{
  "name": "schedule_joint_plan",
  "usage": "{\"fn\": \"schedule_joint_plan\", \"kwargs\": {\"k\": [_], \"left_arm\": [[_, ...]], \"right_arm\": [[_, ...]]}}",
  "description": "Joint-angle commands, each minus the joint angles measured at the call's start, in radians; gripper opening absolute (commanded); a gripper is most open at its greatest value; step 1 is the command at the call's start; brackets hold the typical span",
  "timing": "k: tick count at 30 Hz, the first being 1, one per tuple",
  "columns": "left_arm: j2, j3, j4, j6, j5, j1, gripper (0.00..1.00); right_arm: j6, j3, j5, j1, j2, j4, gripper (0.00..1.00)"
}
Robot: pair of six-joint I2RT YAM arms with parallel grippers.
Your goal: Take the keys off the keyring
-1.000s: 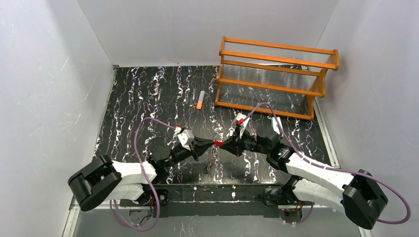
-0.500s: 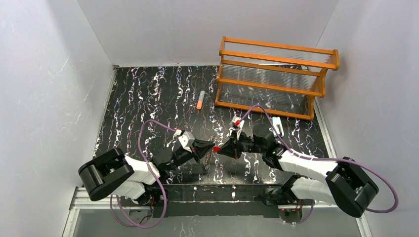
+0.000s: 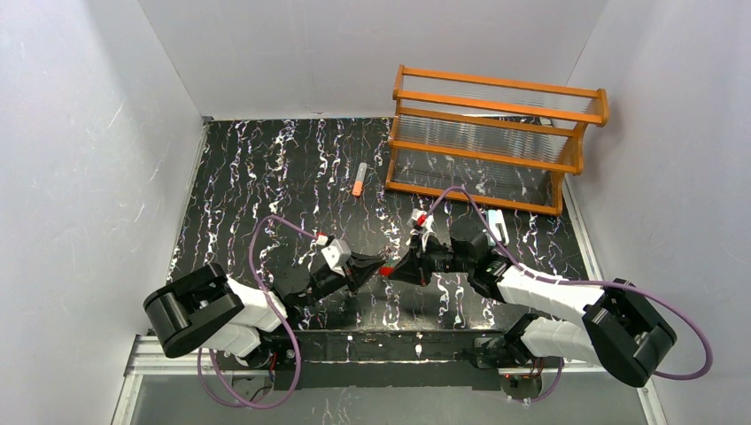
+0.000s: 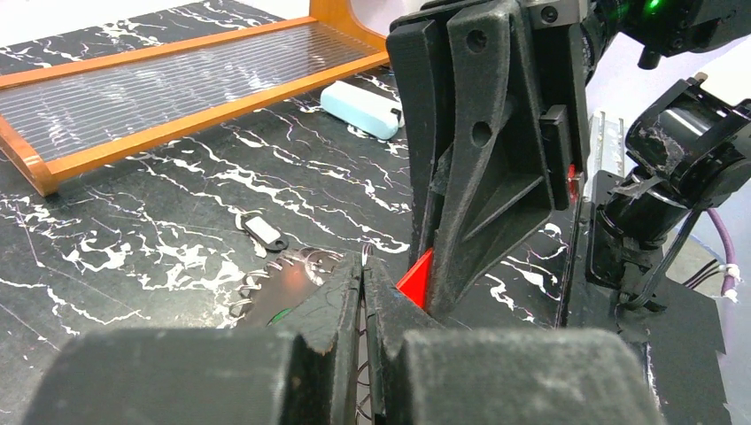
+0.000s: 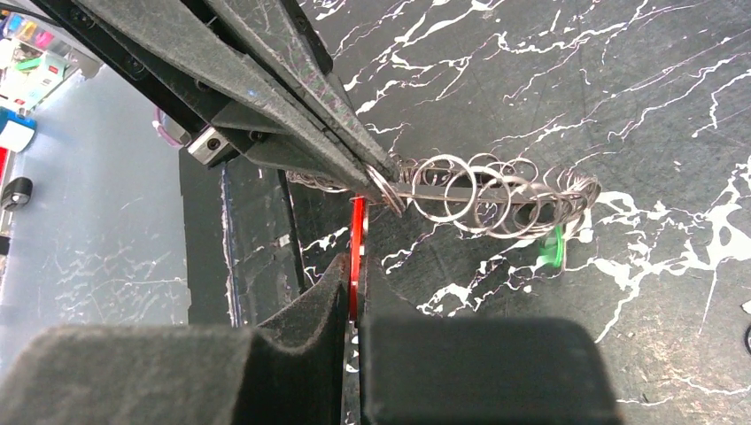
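Two grippers meet tip to tip at the near middle of the table (image 3: 266, 177). Left gripper (image 5: 385, 184) is clenched on one end of the keyring (image 5: 491, 197), a bunch of thin wire loops low over the marble top; cannot tell if it touches the surface. Right gripper (image 5: 352, 288) pinches the red key (image 5: 356, 232), seen edge-on as a thin strip, lower part hidden between the pads; unclear whether it is hooked on the ring. Green key (image 5: 553, 248) sits at the ring's other end, blurred. In the left wrist view its own fingers block most of the ring and green is only a speck. Dark-and-white key (image 4: 263, 232) lies on the table just beyond the ring; a link between them is hard to make out. Pale clip (image 4: 359, 99) sits just beside the rack (image 4: 177, 84), partly cut off by the right gripper. From the top, ring and keys are nearly all hidden under the fingers, only a red patch shows, with a bit of green and of the ring beside it. Orange-and-grey tube (image 3: 359, 180) lies far, left of the rack.
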Motion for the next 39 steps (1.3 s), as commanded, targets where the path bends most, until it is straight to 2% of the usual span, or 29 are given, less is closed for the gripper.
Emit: {"fn": "schedule_joint_plan", "kwargs": {"k": [1, 3, 5, 11, 14, 17, 20, 23, 33, 37, 39], "left_arm": [[-0.01, 0.029, 0.261, 0.025, 0.009, -0.003, 0.0], [-0.031, 0.004, 0.261, 0.036, -0.02, -0.003, 0.02], [-0.052, -0.02, 0.253, 0.041, -0.056, -0.004, 0.08], [-0.174, -0.034, 0.084, 0.036, -0.096, -0.002, 0.37], [-0.296, -0.001, -0.112, 0.048, -0.112, 0.0, 0.44], [-0.457, 0.085, -0.466, 0.102, -0.112, 0.003, 0.48], [-0.534, 0.176, -0.759, 0.163, -0.106, 0.008, 0.51], [-0.557, 0.229, -0.945, 0.229, -0.081, 0.009, 0.52], [-0.475, 0.415, -1.242, 0.385, 0.035, 0.025, 0.53], [-0.422, 0.518, -1.39, 0.482, 0.197, 0.121, 0.52], [-0.404, 0.534, -1.402, 0.506, 0.342, 0.207, 0.52]], "right_arm": [[-0.017, 0.055, -0.01, 0.001, -0.004, -0.003, 0.01], [-0.044, 0.067, 0.027, -0.005, -0.03, -0.061, 0.01], [-0.075, 0.081, 0.056, -0.01, -0.059, -0.132, 0.01], [-0.165, 0.133, 0.094, -0.012, -0.103, -0.276, 0.01], [-0.183, 0.147, 0.096, -0.013, -0.107, -0.298, 0.01], [-0.204, 0.166, 0.109, -0.013, -0.114, -0.319, 0.01], [-0.229, 0.205, 0.124, -0.014, -0.11, -0.361, 0.01], [-0.251, 0.25, 0.133, -0.014, -0.103, -0.413, 0.01], [-0.317, 0.31, 0.134, -0.014, -0.105, -0.537, 0.01], [-0.359, 0.337, 0.127, -0.014, -0.091, -0.585, 0.01], [-0.374, 0.347, 0.124, -0.014, -0.088, -0.6, 0.01]]}}
